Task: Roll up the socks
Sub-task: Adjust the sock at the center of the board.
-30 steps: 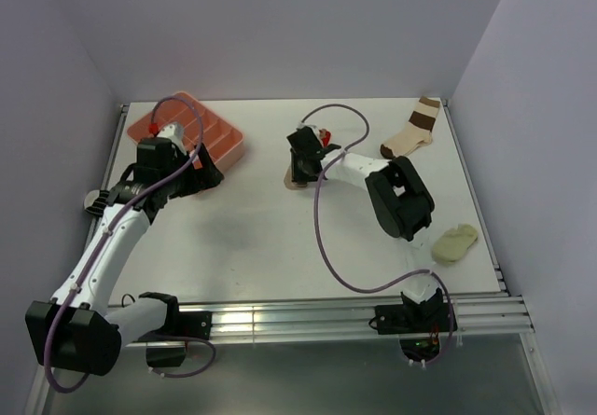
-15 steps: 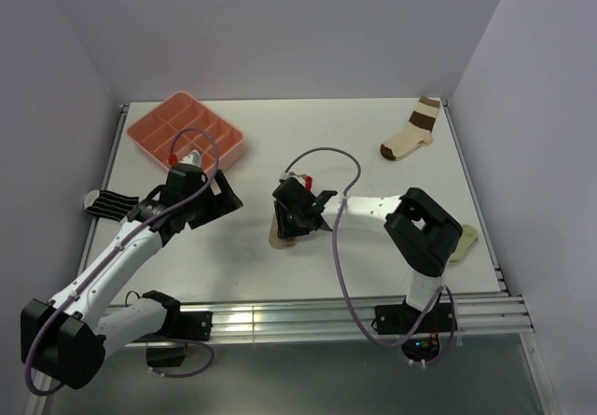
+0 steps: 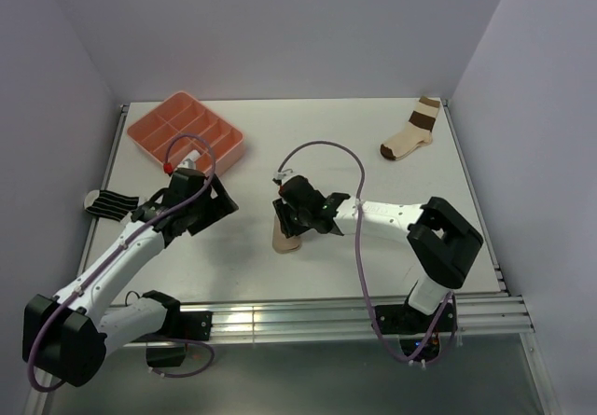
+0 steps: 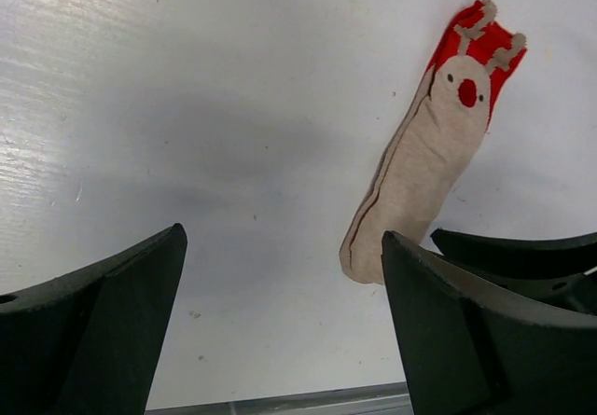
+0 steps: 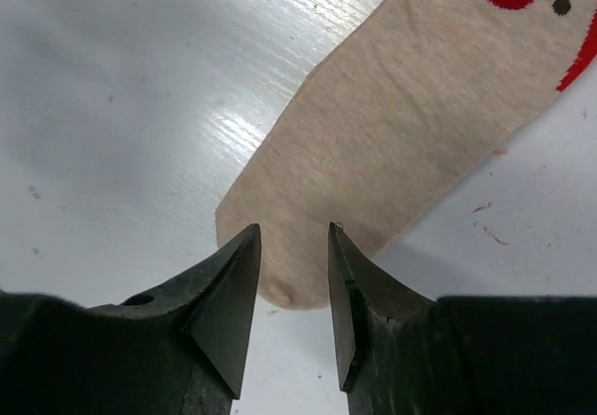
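A small, flat tan fabric sock with a red end and a reindeer face (image 4: 424,168) lies stretched out on the white table (image 3: 373,200). It is about mid-table between the two arms and a little towards the near edge.

The right gripper (image 5: 291,284) is down at the sock's plain tan end. Its fingers are parted by a narrow gap and straddle the rounded tip. The cloth lies flat between them, so nothing looks pinched. Whether the tips touch the fabric cannot be told.

The left gripper (image 4: 280,322) hangs to the left of the sock with its fingers spread wide and nothing between them. A black-and-white thin-striped sock (image 3: 110,201) lies well apart at the left edge of the table.

The sock looks very light, limp and thin, with no stiffness of its own. It will probably slide on the smooth tabletop rather than curl if it is only pushed. A sensible hold is on the plain tip, taking both layers at the very edge and turning them over towards the red end. The wide-open left fingers could press on the red end to keep the sock from skating. The main risk is catching only the top layer, or dragging the whole sock along.
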Robot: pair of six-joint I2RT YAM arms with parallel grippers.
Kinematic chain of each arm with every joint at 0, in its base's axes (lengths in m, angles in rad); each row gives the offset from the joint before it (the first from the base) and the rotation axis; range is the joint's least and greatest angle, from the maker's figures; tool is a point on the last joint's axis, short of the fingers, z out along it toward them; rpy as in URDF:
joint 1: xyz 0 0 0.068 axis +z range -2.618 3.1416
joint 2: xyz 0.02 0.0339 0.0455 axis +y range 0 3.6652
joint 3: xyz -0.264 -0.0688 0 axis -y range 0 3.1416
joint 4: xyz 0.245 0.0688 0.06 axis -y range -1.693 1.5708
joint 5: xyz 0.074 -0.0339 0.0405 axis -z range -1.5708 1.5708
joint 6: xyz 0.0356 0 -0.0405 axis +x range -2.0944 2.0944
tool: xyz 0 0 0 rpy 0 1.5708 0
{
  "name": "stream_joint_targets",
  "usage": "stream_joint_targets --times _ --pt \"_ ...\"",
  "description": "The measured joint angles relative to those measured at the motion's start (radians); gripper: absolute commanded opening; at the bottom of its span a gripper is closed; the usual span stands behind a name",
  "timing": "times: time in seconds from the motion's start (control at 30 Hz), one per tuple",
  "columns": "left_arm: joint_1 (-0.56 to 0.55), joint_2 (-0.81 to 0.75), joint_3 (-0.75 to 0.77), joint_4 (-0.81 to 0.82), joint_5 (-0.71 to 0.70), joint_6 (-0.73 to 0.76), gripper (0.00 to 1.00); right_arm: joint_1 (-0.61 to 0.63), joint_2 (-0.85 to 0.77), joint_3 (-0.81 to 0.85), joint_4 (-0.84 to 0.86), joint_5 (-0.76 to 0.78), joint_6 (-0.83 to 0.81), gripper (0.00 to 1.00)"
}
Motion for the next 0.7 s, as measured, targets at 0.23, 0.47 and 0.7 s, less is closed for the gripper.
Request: stream_joint_targets --times 0.23,0.47,0.7 --pt "0.000 0.041 0.003 -0.001 -0.031 0.040 0.90 0.025 0.120 0.038 -0.017 0.000 -0.003 0.40" --pt "0.034 0.088 0.022 -0.001 -0.054 0.119 0.90 0.072 0.292 0.256 -0.051 -0.022 0.064 0.39" --pt "0.186 0.077 0.024 0.001 -0.018 0.177 0.91 0.076 0.353 0.405 -0.046 -0.042 0.062 0.50"
